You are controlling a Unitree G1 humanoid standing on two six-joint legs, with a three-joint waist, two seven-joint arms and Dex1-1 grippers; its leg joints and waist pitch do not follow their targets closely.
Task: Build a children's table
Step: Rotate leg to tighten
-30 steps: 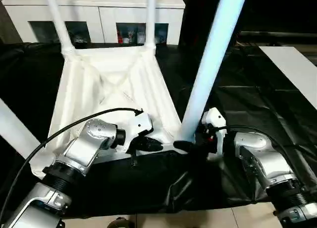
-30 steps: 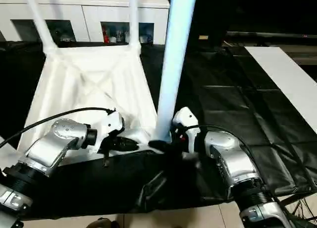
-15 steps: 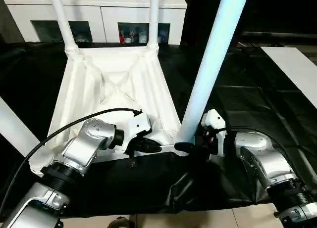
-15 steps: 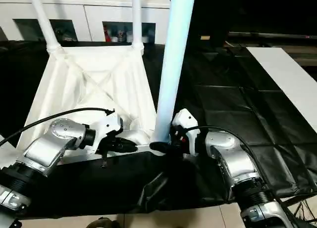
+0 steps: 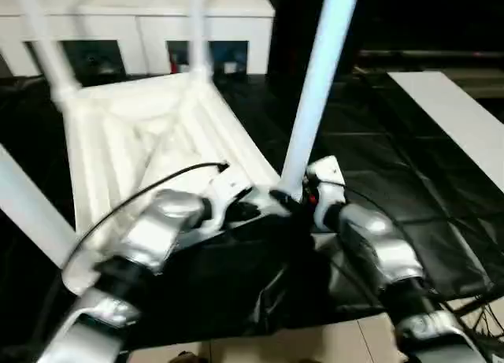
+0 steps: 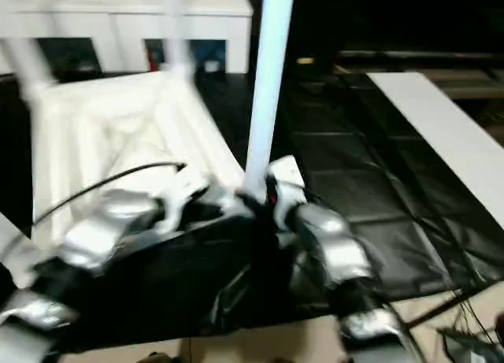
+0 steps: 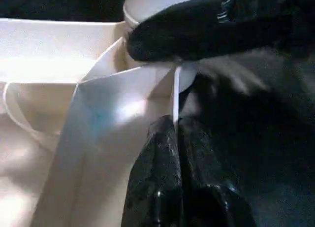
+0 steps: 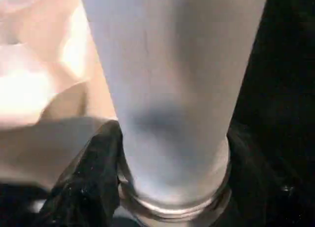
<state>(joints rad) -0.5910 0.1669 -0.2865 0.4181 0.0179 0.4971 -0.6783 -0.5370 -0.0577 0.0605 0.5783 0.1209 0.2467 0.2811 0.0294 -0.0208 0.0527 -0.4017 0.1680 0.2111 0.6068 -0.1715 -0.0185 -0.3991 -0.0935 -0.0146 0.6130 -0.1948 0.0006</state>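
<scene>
White ribbed tabletop (image 5: 150, 135) lies upside down, tapered white legs (image 5: 315, 87) standing in its corner sockets.

White table parts on black sheet, silver arms w/ black fingers.

Tabletop (image 5: 142, 135) is white, ribbed underside w/ crossing ribs; legs white, near leg (image 5: 315, 87) w/ pale blue tint. Black cloth (image 5: 378, 174) is glossy, creased in a grid of squares. Cabinet (image 5: 142, 20) is white w/ dark glass fronts, red & mixed bits inside. Forearms silver; left gripper (image 7: 177, 187) & right gripper (image 5: 287, 199) black, wrist housings white, red spot on right one. Cable (image 5: 150, 190) black. Board (image 5: 449, 119) at right white; floor beige.
</scene>
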